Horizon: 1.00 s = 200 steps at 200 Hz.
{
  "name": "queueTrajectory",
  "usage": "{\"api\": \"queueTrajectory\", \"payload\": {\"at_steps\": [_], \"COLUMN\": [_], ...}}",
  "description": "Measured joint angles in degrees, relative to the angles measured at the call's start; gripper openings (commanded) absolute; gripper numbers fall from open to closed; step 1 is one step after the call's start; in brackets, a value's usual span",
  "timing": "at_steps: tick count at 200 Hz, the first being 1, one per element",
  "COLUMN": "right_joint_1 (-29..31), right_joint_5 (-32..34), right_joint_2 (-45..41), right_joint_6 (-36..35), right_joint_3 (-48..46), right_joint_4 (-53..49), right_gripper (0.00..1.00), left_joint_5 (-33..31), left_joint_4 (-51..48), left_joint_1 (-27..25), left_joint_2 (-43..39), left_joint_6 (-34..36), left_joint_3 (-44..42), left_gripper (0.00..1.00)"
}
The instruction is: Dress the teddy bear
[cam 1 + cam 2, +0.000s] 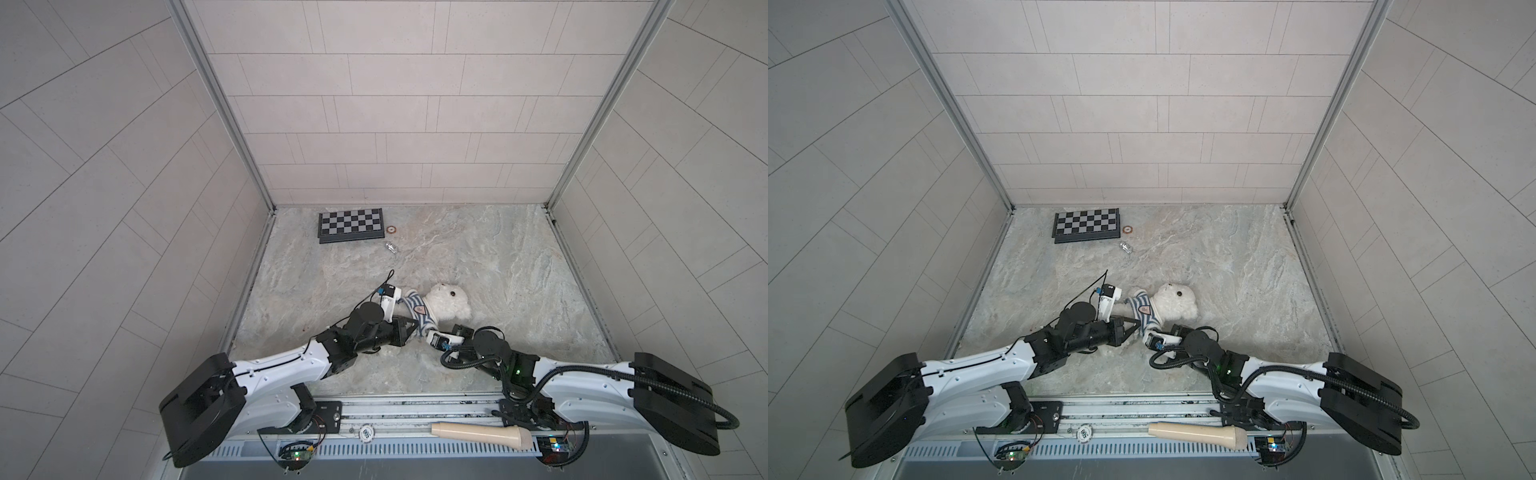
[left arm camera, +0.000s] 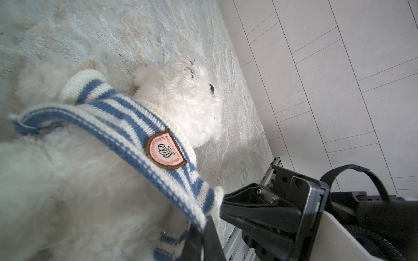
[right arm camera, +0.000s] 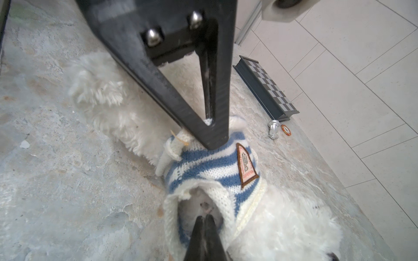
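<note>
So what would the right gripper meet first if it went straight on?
Likely fur of the teddy bear inside the opening of the striped sweater; the right gripper points into it, depth unclear.

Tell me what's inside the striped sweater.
White fur of the teddy bear shows through one opening of the sweater; head and belly stick out. The knit hides whether its arms are in the sleeves.

Soft, even light, faint shadows; edges bow in top views; nearby teddy bear (image 2: 56, 192) fur blurs.
</note>
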Motion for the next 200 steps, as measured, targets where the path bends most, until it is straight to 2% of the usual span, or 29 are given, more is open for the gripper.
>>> {"api": "queueTrajectory", "payload": {"at_steps": [66, 128, 164, 200], "right_joint_1": [0.0, 0.4, 0.6, 0.7], "right_joint_5": [0.1, 2.1, 3.0, 3.8], "right_joint_2": [4.8, 7.0, 11.4, 17.0], "right_joint_6": [-0.9, -1.1, -1.6, -2.9], "right_joint_3": [1.6, 2.6, 3.2, 4.1], "right_joint_4": [1.8, 4.8, 8.3, 13.0], "right_gripper": [0.25, 0.34, 0.34, 0.25], "left_joint_5": [-0.3, -0.6, -0.7, -1.1], "left_joint_4": [0.0, 0.0, 0.0, 0.0], "left_joint_1": [-0.6, -0.9, -0.9, -0.9], "left_joint_2": [-0.9, -1.4, -1.4, -1.4], "left_joint_6": [-0.4, -0.5, -0.6, -1.0], "left_joint_3": [0.0, 0.0, 0.0, -0.1], "left_gripper": [0.00, 0.00, 0.00, 0.00]}}
